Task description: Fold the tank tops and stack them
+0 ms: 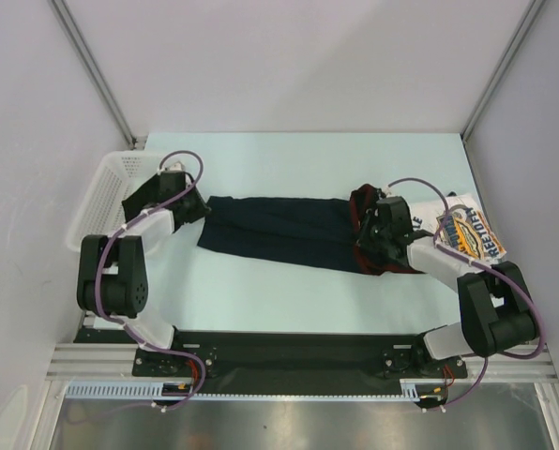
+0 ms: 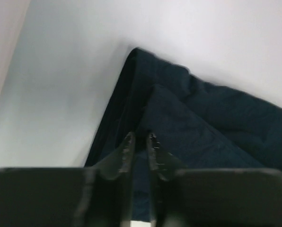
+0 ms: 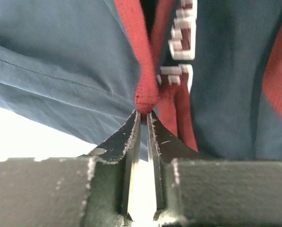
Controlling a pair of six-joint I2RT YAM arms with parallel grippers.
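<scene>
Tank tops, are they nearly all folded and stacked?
Not yet. Looks done: the navy tank top lies in a long narrow strip across the table, seemingly folded lengthwise. In hand: the right claw pinches its red trim, and the left claw sits at the other end, grip unclear. Left: folding it shorter, then stacking it with the folded white tank top at the right.

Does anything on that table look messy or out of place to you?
The white top lies folded at the right edge of the table, its print tilted. The navy top stretches across the middle, slightly slanted.
</scene>
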